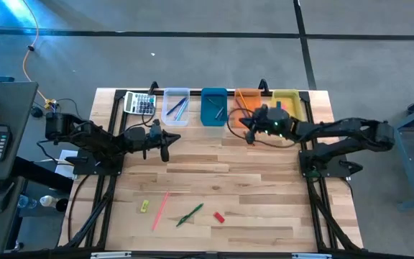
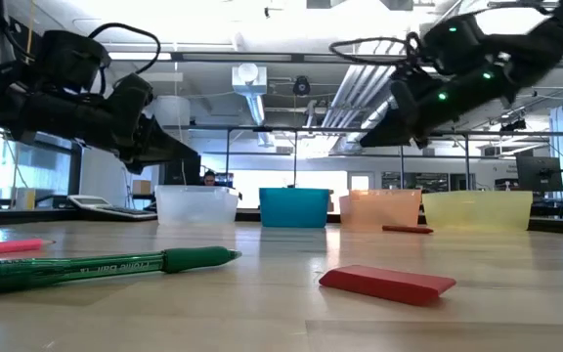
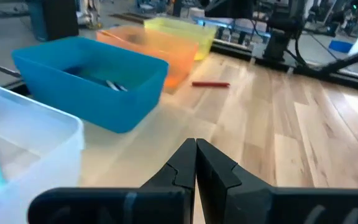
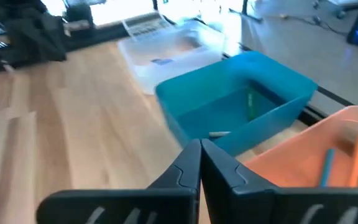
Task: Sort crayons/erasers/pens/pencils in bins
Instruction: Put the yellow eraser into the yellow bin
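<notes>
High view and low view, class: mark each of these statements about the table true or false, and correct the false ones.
1. The four bins stand in a row at the table's far edge. True.
2. The blue bin stands at the end of the row. False: it is second, between the clear bin and the orange bin.
3. The right tool grips a crayon. False: it is shut on nothing, in front of the orange bin.
4. A red eraser lies on the table's near part. True.
5. The green pen lies in the yellow bin. False: it lies on the table beside the red eraser.
</notes>
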Robot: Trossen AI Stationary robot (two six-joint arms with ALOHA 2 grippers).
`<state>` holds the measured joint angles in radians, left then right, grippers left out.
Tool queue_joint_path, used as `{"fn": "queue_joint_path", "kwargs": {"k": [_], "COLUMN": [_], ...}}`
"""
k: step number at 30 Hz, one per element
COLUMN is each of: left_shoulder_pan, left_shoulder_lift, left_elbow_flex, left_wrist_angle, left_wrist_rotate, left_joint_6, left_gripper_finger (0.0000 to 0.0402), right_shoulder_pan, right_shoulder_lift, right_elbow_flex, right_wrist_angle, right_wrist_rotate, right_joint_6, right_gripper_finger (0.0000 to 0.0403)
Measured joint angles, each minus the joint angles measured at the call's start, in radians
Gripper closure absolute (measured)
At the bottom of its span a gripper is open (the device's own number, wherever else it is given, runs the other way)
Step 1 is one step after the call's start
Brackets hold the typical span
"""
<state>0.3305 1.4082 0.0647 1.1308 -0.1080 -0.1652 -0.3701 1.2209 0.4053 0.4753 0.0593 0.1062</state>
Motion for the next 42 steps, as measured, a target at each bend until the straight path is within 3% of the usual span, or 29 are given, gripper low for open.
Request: {"fn": "queue_joint_path", "kwargs": {"k": [7,14,20,29,33,37,42], "left_shoulder_pan": [-0.076,-0.190,-0.318,-0.551,-0.661,-0.774,-0.922], "left_shoulder_lift": [0.000,0.000,0.000,0.000,0.000,0.000,-0.001], "left_elbow_flex": [0.088,0.221,0.338,0.629,0.769,0.898,0.967], "left_wrist_angle": [-0.158,-0.459,-0.819,-1.478,-1.761,-2.012,-2.151], "left_wrist_rotate": [-0.009,-0.023,-0.086,-0.145,-0.134,-0.097,-0.079], "left_joint_6": [0.015,0.034,-0.014,-0.163,-0.322,-0.611,-1.025], "left_gripper_finger": [0.0402,0.0401,0.0401,0.0401,0.0402,0.0401,0.0386], "right_shoulder_pan": [0.078,0.163,0.228,0.233,0.225,0.225,0.225], "right_shoulder_lift": [-0.002,-0.002,-0.002,-0.002,-0.002,-0.002,-0.002], "right_elbow_flex": [-0.107,-0.116,-0.116,-0.116,-0.116,-0.116,-0.116], "right_wrist_angle": [0.183,0.203,0.212,0.272,0.276,0.275,0.267], "right_wrist_rotate": [0.000,0.050,0.191,0.211,0.211,0.211,0.211], "right_joint_6": [-0.007,-0.038,-0.070,-0.177,-0.193,-0.194,-0.180], "right_gripper_finger": [0.0403,0.0403,0.0403,0.0403,0.0403,0.0403,0.0403]}}
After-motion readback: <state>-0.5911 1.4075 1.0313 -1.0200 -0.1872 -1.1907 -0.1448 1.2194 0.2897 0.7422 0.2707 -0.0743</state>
